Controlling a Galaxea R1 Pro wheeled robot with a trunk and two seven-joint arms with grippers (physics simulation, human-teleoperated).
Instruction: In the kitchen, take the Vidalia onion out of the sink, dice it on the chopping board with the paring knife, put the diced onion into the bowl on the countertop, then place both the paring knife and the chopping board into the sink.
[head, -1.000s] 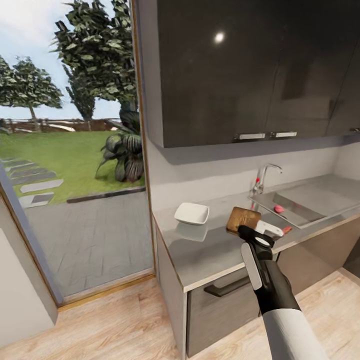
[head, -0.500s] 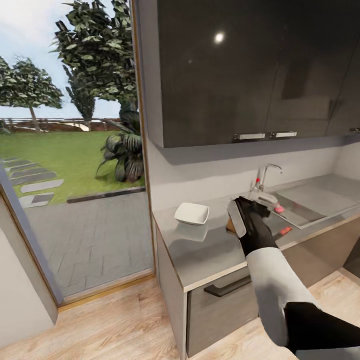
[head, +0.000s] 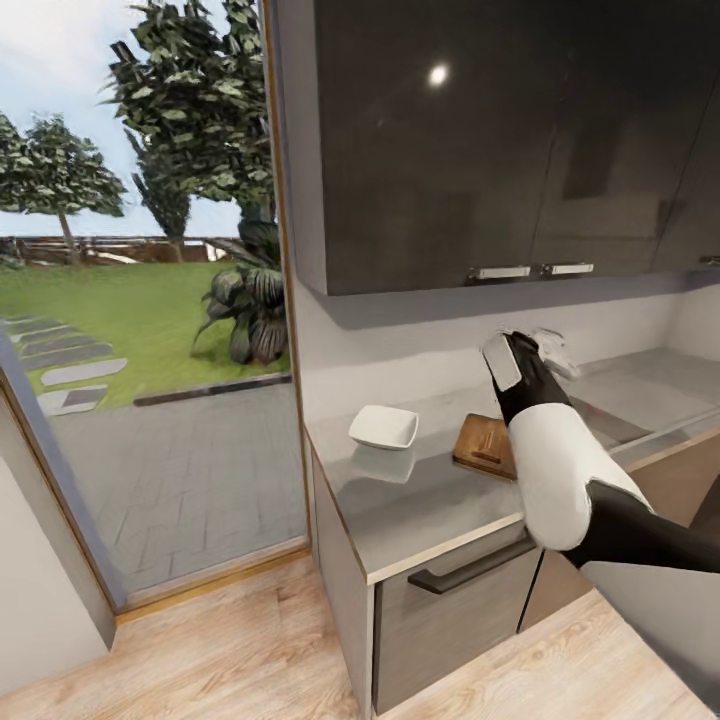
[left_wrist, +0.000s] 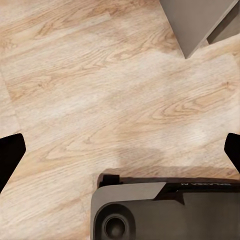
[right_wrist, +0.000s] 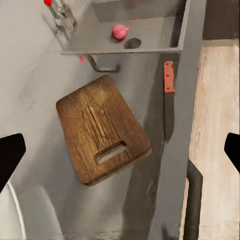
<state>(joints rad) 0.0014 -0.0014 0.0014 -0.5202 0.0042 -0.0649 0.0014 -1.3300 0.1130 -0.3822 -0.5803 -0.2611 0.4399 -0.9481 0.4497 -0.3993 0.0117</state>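
Note:
The dark wooden chopping board (right_wrist: 102, 127) lies flat on the grey countertop (head: 420, 500), its handle slot toward the counter's front edge. Beside it lies the paring knife (right_wrist: 169, 100), red handle pointing at the sink (right_wrist: 150, 37). A pinkish Vidalia onion (right_wrist: 119, 31) rests in the basin next to the round drain. My right gripper (right_wrist: 120, 150) hovers open high above the board, nothing between its fingers; in the head view it (head: 545, 352) is raised near the tap, and the arm hides the basin. The white bowl (head: 384, 427) sits left of the board (head: 485, 442). My left gripper (left_wrist: 120, 150) hangs open over the wood floor.
Dark upper cabinets (head: 470, 140) hang low over the worktop. The chrome tap (right_wrist: 62, 17) stands at the sink's back corner. A drawer with a black bar handle (head: 470, 570) sits under the counter. A glass door to the garden (head: 140, 330) is at the left.
My right arm has lifted from low over the board's front edge, up and back toward the tap, and now covers the sink in the head view. Board, knife and bowl stayed put.

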